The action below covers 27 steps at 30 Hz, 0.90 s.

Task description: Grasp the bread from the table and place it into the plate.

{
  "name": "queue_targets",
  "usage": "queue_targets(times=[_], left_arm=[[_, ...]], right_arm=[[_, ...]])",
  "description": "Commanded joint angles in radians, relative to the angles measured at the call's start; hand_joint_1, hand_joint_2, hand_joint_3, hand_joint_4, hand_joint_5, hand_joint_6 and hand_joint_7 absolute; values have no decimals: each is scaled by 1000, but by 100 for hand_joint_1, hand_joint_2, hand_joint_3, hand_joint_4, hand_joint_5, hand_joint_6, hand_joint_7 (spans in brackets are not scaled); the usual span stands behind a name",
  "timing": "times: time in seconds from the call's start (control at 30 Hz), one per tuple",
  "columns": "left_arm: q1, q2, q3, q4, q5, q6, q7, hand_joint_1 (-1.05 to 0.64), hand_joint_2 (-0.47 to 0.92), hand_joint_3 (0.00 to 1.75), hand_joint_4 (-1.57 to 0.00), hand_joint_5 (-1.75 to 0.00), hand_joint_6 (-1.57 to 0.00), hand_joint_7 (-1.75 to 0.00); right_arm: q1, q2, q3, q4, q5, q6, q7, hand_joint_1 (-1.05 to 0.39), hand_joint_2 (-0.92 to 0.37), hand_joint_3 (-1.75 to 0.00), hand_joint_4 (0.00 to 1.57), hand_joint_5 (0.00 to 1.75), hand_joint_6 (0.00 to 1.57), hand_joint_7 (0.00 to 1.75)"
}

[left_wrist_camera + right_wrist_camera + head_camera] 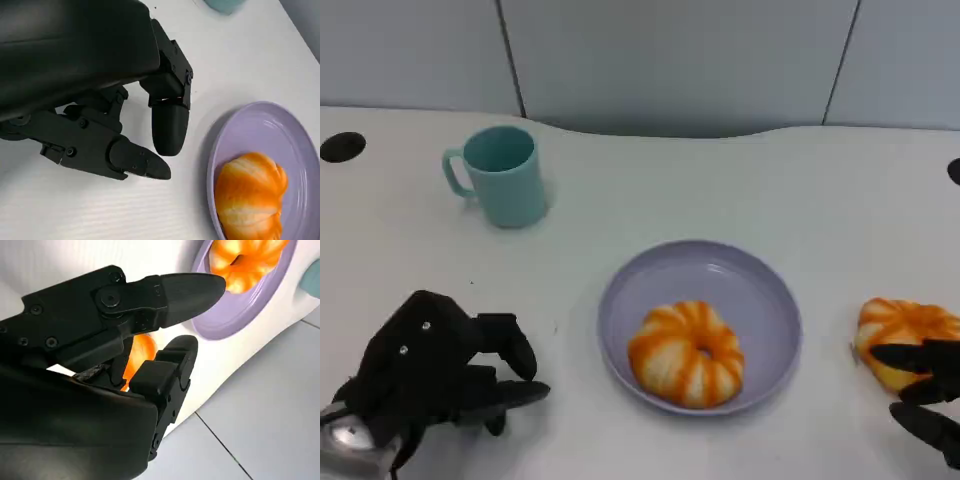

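One ring-shaped orange-and-white bread [686, 353] already sits in the lavender plate [760, 290], toward its near side. A second bread roll [900, 335] lies on the white table [740, 180] just right of the plate, not touching it — this is the one in play. Right hand [928, 398] is at that roll's near edge, fingers [187, 292] apart and reaching over and around it; the right wrist view shows orange between the fingers, but whether they actually press the bread yet I cannot tell. Looks like the reach/grasp step, not the carry. Left hand [435, 370] rests low on the table left of the plate, fingers nearly closed, holding nothing. Teal mug [500, 175] stands well back on the left, out of the way. Next move probably calls for closing the fingers around the roll, lifting clear of the rim, and shifting left over the plate — free space is on the far side of the bread already there.
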Motion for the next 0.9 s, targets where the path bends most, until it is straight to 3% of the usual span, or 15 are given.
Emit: queue_targets(times=[0.03,0.27,0.9], left_arm=[[-26,9,2,23,3,-6,1,-34,88,2,-85,-175,-64,-175],[-27,8,8,60,-5,-76,-4,-32,89,3,-84,-175,-63,-175],[-12,7,-1,18,20,-36,11,-34,89,3,-84,-175,-64,-175]], right_arm=[[-16,-12,-17,15,7,4,-4,-25,-92,-24,71,64,88,2],[-16,-8,-15,10,8,11,-5,-23,-92,-25,71,64,87,1],[1,-7,-19,1,17,-1,-4,-24,-92,-24,72,64,89,2]])
